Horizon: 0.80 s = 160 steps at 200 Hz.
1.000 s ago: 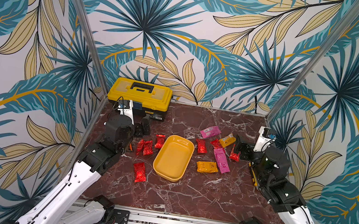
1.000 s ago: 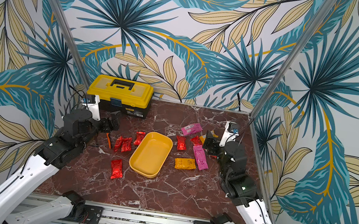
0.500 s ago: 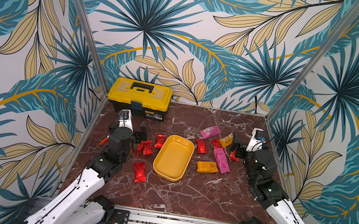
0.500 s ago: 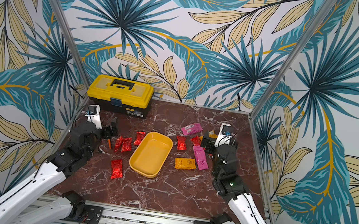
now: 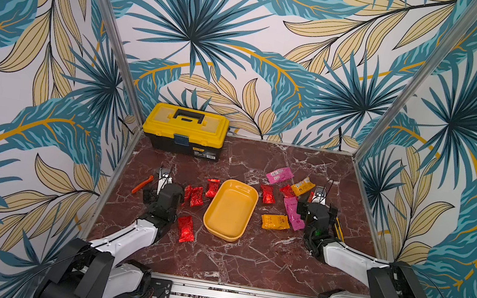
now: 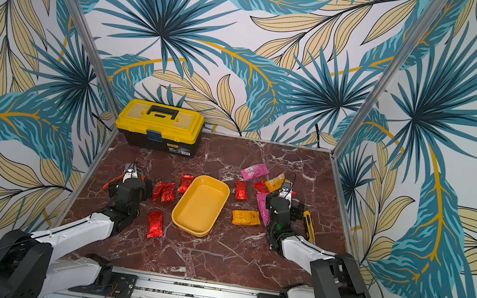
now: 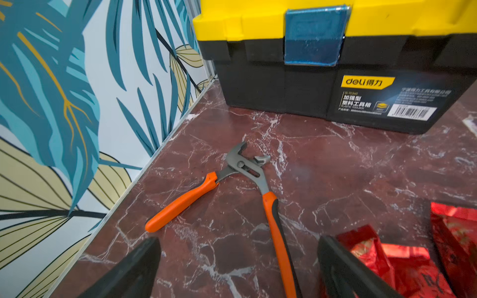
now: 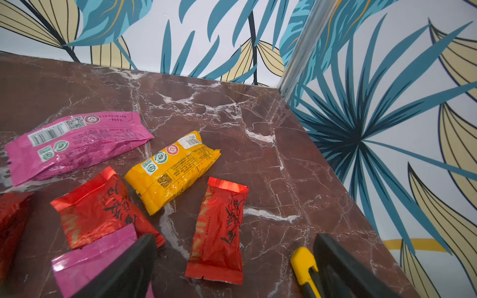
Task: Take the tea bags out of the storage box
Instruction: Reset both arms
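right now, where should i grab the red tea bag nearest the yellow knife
Pinch the red tea bag across its puffed middle, the right end effector coming straight down. It lies flat on the table, touching no other bag, narrower than the open jaws; its crimped ends look too flat. Mind the yellow knife beside it.

In both top views you see the storage box (image 5: 229,209) at lower mid-frame on the worktop (image 5: 245,263), tea bags (image 5: 275,222) lying left and right of it, the toolbox (image 5: 185,130) behind, further left.
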{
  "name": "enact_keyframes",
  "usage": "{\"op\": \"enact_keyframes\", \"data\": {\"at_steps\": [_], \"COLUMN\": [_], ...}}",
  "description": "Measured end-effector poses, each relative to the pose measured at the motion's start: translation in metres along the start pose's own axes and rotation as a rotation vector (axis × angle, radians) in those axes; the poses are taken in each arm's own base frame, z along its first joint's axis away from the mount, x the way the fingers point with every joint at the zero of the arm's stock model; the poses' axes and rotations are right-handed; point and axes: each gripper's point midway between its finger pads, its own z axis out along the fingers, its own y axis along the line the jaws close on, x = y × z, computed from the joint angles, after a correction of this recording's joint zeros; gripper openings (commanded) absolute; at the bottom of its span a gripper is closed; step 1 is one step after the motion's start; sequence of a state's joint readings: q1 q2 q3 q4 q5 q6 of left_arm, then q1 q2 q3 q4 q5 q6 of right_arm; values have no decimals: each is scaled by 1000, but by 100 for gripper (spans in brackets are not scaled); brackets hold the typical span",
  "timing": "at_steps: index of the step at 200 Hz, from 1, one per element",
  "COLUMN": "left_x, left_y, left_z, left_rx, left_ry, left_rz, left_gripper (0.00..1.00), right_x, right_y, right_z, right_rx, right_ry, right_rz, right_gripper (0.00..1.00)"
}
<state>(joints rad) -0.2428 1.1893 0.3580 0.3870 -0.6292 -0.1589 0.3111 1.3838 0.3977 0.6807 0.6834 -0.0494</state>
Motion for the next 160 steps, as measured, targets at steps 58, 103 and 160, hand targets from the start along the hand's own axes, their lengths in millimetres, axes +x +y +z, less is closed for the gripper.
{"op": "enact_keyframes", "data": {"at_steps": [58,103,160], "left_x": [-1,-8,-31], "left_y": [-5,-3,38], "left_z": [24,22,22], "left_rx": [71,84,77], "left_ry": [-22,-39,-97], "left_rz": [-51,-44,-148], "left_gripper": [100,100,100], "right_x": [2,-5,8], "right_y": [-9,-16,-13], "right_z": [13,19,29], "right_rx": [-6,-46,-93], "right_ry": [-72,-97,-62], "right_rz": [49,111,137], "right_gripper": [99,100,100]}}
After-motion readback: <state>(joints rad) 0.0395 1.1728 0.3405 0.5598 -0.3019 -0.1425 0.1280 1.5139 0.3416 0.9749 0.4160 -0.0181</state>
